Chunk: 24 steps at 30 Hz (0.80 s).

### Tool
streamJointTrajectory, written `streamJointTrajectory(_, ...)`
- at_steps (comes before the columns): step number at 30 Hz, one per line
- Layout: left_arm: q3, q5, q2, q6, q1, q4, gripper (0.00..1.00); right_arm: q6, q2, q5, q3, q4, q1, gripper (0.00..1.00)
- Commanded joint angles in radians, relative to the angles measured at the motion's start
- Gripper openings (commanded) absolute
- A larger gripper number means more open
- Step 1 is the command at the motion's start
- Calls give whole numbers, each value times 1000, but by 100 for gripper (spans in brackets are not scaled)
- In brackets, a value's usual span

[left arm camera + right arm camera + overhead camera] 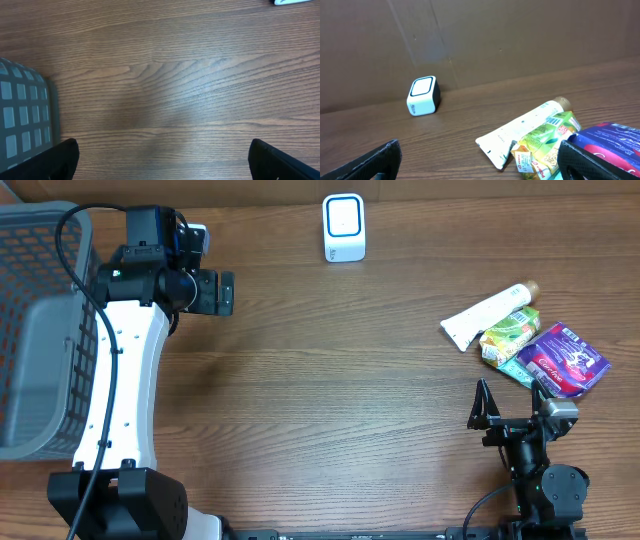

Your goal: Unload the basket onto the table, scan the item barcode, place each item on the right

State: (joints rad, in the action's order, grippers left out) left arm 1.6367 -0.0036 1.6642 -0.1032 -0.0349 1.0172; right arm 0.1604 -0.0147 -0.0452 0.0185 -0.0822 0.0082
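White tube (487, 314), green pouch (509, 332), purple packet (566, 359), grey basket (40, 255)

The table (340, 380) is brown wood grain, smooth with a soft sheen; the basket (40, 330) looks like grey matt plastic mesh; the scanner (344, 227) is glossy white plastic; the tube (490, 312) is smooth white plastic; the green packet (508, 335) and purple packet (566, 360) are shiny printed film; the left gripper (162, 160) and right gripper (480, 160) have matt black fingers; the left arm's shell (125, 380) is smooth white; the back wall (520, 35) is matt brown cardboard.
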Motion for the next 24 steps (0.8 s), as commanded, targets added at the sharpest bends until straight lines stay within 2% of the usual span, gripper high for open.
streamJointTrajectory(1,7,0,-22,18,-4,0,100,-5,12,-2,-11,3,3,100)
streamJointTrajectory(15,7,-3,-32,17,-3,1,100,-5,12,-2,-11,3,3,100)
streamJointTrajectory(21,-7,-39,-147,13,-3,35,99,-5,12,-2,-11,3,3,100)
streamJointTrajectory(24,-84,-56,-247,-4,-3,6,100,-5,12,-2,-11,3,3,100)
